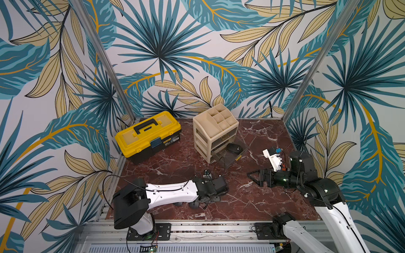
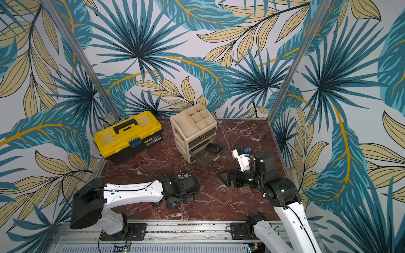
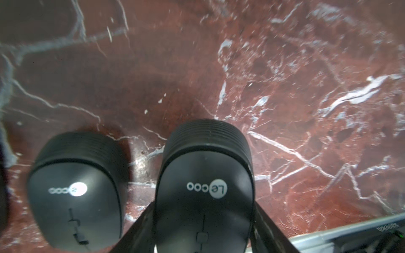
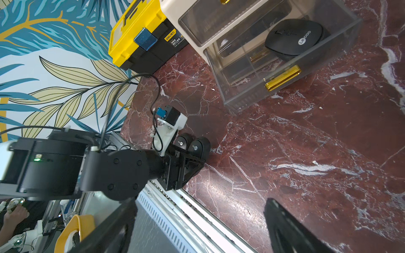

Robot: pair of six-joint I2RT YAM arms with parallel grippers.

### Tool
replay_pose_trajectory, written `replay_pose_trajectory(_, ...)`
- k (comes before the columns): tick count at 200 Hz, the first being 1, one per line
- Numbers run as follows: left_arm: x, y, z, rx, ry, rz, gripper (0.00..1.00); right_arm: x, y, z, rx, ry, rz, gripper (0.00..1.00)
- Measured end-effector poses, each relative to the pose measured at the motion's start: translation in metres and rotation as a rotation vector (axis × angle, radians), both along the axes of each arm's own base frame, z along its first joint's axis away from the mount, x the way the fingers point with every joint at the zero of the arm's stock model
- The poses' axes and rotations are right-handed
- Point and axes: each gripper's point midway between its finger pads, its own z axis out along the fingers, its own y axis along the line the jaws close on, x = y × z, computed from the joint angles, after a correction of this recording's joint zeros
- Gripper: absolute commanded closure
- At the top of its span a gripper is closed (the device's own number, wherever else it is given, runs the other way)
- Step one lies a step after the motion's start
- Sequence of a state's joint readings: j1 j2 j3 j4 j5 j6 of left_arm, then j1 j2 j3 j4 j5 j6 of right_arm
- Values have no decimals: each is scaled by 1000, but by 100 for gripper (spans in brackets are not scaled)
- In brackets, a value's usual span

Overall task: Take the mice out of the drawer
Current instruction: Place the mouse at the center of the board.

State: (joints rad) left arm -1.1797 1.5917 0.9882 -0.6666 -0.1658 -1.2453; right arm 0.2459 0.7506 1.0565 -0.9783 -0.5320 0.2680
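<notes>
Under left arm (image 1: 171, 192), half-hidden mice (image 1: 194, 205)

Red marble-patterned tabletop (image 1: 252, 197): white veins are running across it. Tropical-leaf wall panels (image 1: 164, 43) are enclosing its back and sides; aluminium posts (image 1: 107, 65) are rising at its back corners.

Left arm (image 1: 173, 192), right arm (image 1: 336, 222): white link shells, black joint housings, thin black external cables (green LEDs (image 1: 284, 180) lit), white camera mount (image 1: 272, 162), blue connector (image 1: 278, 150).
</notes>
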Motion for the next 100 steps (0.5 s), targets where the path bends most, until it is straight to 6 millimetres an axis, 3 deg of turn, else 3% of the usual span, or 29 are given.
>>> replay_pose_trajectory(22, -5, 4, -11, 25, 22, 9, 37, 0, 0, 1, 1, -3, 0, 7)
replay_pose_trajectory(100, -14, 28, -23, 108, 38, 40, 37, -1, 0, -6, -3, 13, -1, 7)
